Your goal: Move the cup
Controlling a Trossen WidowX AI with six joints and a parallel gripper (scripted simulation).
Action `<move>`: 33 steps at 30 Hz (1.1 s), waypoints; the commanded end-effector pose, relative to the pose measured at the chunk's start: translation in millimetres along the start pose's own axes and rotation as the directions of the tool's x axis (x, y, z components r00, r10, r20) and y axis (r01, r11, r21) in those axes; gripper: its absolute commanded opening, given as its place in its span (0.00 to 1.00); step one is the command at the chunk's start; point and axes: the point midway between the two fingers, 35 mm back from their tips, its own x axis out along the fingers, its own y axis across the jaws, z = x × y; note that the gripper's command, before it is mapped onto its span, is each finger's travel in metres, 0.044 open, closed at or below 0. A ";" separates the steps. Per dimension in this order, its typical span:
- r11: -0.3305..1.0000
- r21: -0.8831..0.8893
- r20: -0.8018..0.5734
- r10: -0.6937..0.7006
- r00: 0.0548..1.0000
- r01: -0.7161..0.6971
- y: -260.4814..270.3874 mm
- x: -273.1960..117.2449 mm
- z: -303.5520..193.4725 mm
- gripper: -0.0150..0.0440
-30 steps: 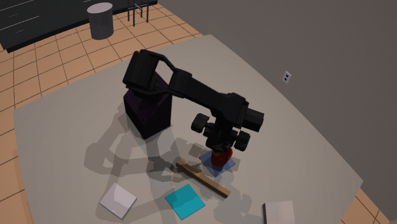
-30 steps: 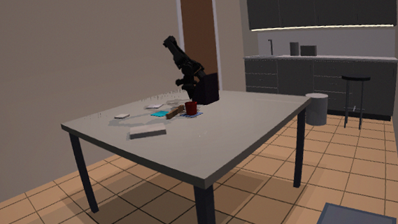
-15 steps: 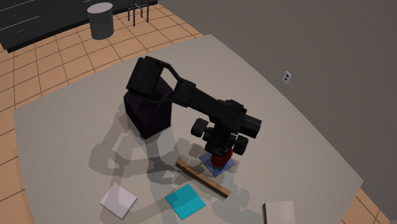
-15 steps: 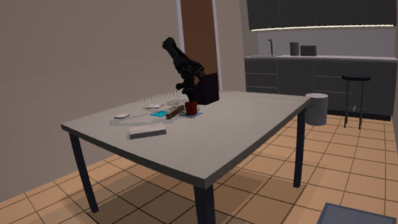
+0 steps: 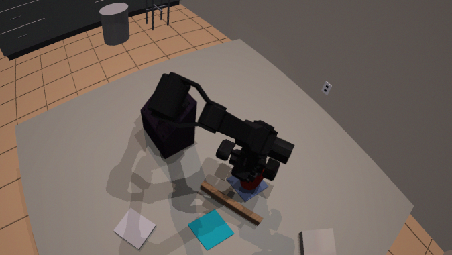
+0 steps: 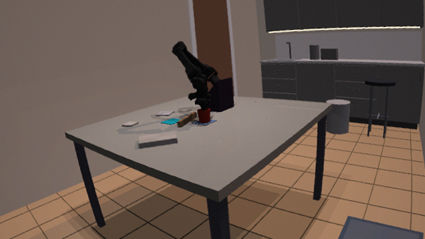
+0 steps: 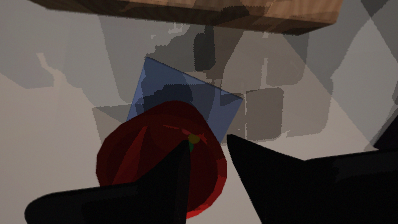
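Note:
The red cup (image 5: 251, 184) (image 6: 204, 116) (image 7: 115, 162) stands upright on the dark blue pad (image 5: 245, 196) (image 7: 160, 75). A yellow marble (image 7: 194, 138) and part of a green marble (image 7: 191, 147) show inside it; the left finger hides part of the inside. My gripper (image 7: 208, 142) is partly open and points down at the cup. In the wrist view the left finger overlaps the cup's mouth and the right finger is just right of its rim; nothing is clamped between them. The cyan pad (image 5: 210, 229) (image 6: 171, 121) bears nothing.
A wooden bar (image 5: 231, 203) (image 6: 186, 120) (image 7: 200, 12) lies between the two pads. A pale flat tile (image 5: 135, 229) (image 6: 164, 113) lies beyond the cyan pad, and another tile (image 6: 129, 124) farther off. A pale block (image 5: 318, 241) (image 6: 157, 139) lies near the table's edge.

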 end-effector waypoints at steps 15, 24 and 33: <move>1.000 -0.003 0.000 -0.005 1.000 0.005 -2.1 6.0 -0.6 0.28; 1.000 -0.003 0.000 -0.004 1.000 0.004 -1.7 2.4 -0.6 0.25; 1.000 -0.007 -0.001 -0.004 1.000 0.004 -2.1 -29.0 -1.7 0.25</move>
